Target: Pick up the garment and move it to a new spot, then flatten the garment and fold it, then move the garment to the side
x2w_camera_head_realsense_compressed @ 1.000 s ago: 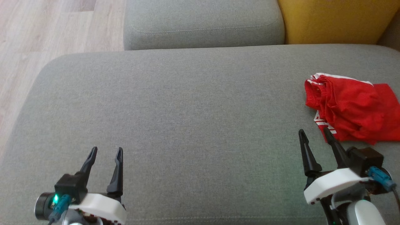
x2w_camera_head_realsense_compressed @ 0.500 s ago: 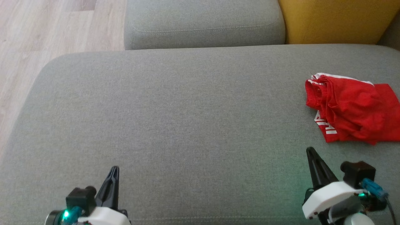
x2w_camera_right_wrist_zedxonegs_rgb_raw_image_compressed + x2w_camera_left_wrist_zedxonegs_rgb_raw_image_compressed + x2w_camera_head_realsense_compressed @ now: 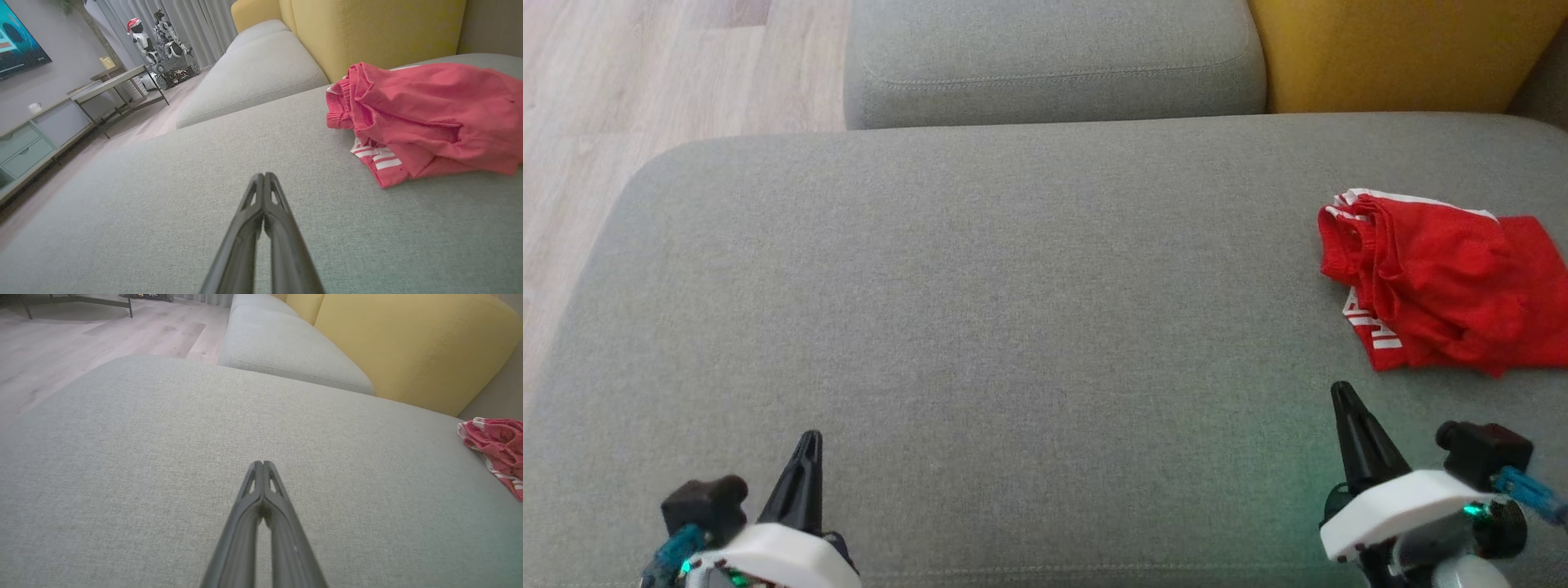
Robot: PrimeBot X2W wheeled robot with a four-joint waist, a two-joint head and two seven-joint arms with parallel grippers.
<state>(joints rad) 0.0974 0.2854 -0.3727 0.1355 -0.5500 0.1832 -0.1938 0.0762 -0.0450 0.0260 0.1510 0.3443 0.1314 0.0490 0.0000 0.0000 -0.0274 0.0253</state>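
Note:
The garment [image 3: 1445, 286] is a red piece with white stripes, lying crumpled at the right edge of the grey sofa cushion [image 3: 1013, 286]. It shows too in the right wrist view [image 3: 425, 118] and at the far right of the left wrist view [image 3: 496, 447]. My right gripper [image 3: 1342, 392] is shut and empty, a short way in front of the garment and apart from it; its fingertips meet in the right wrist view [image 3: 263, 176]. My left gripper [image 3: 809, 441] is shut and empty at the lower left, far from the garment, tips together in the left wrist view [image 3: 262, 463].
A second grey cushion [image 3: 1054, 57] and a yellow backrest [image 3: 1405, 49] lie beyond the seat. Wooden floor [image 3: 645, 73] runs along the left. The right wrist view shows a low table [image 3: 114, 83], a cabinet [image 3: 36, 134] and another robot [image 3: 163, 49] across the room.
Both grippers have gone from open to shut and drawn back toward the bottom edge. The right one has left the garment's lower corner. The garment has not moved.

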